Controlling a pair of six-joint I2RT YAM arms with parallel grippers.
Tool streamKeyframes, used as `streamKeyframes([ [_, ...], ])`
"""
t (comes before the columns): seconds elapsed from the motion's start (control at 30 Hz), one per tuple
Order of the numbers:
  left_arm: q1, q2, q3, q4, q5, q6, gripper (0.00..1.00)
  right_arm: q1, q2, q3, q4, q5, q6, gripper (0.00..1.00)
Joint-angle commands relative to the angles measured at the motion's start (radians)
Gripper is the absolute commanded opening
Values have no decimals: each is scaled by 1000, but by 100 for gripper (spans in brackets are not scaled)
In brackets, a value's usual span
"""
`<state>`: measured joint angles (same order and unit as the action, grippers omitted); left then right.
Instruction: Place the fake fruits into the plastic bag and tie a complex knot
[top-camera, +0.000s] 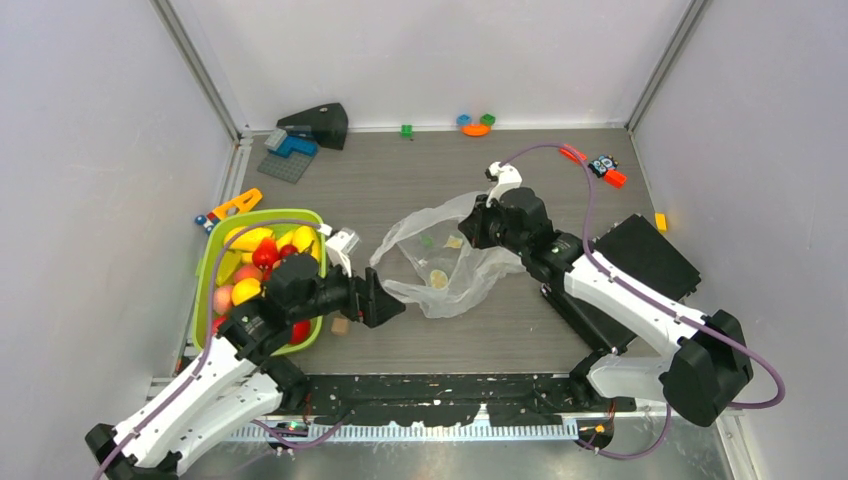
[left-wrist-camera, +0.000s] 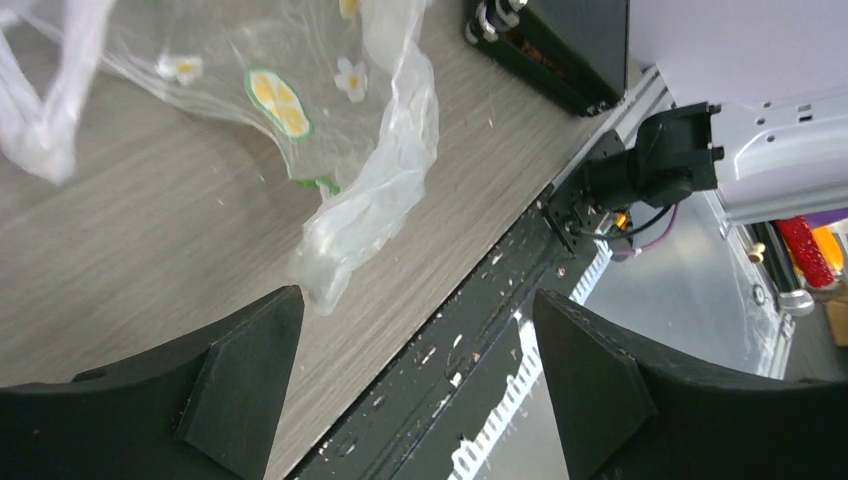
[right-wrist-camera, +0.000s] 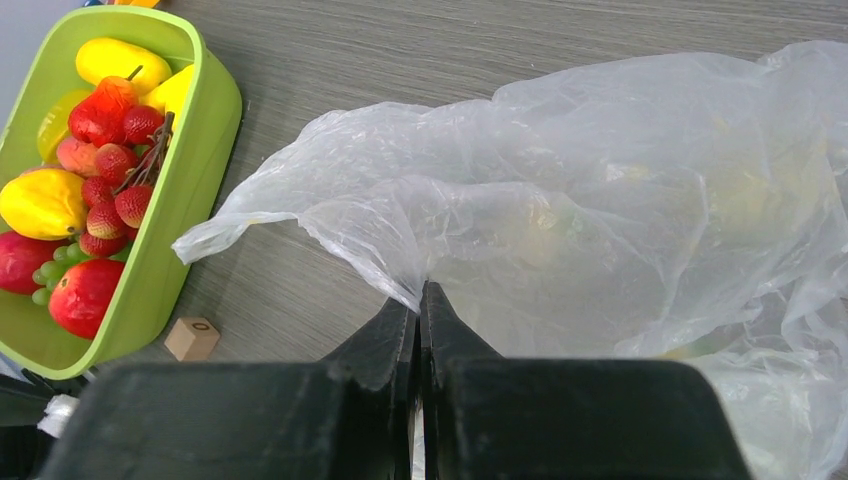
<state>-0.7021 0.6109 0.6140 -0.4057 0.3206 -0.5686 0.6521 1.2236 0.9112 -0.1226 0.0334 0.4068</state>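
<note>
The plastic bag (top-camera: 440, 262) lies crumpled mid-table; it also shows in the left wrist view (left-wrist-camera: 370, 200) and the right wrist view (right-wrist-camera: 600, 210). My right gripper (right-wrist-camera: 421, 300) is shut on the bag's rim, at the bag's far right side in the top view (top-camera: 478, 228). The fake fruits (top-camera: 262, 262), lemon, strawberries, apple and grapes, lie in the lime-green tray (top-camera: 208, 262) at the left; they also show in the right wrist view (right-wrist-camera: 90, 190). My left gripper (top-camera: 392, 306) is open and empty, just left of the bag's near edge; its fingertips (left-wrist-camera: 250, 350) hang well above the table.
A small wooden cube (top-camera: 340, 326) sits beside the tray, also seen in the right wrist view (right-wrist-camera: 191, 338). Toy bricks (top-camera: 290, 152) and small toys (top-camera: 476, 125) lie along the back wall. A black box (top-camera: 645, 258) stands at the right.
</note>
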Motion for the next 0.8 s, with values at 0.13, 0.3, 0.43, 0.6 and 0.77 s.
streamKeyframes([
  [0.13, 69, 43, 263, -189, -127, 159, 94, 11, -27, -14, 64, -11, 7, 5],
  [0.3, 281, 115, 363, -364, -168, 247, 95, 14, -35, -23, 71, -12, 6, 5],
  [0.43, 475, 129, 353, -448, -305, 291, 97, 14, -49, -28, 74, -11, 5, 5],
  [0.6, 609, 148, 325, -455, -475, 280, 97, 14, -65, -47, 97, -18, 9, 5],
  [0.77, 801, 111, 176, -353, -497, 112, 99, 15, -74, -63, 118, -72, 15, 5],
])
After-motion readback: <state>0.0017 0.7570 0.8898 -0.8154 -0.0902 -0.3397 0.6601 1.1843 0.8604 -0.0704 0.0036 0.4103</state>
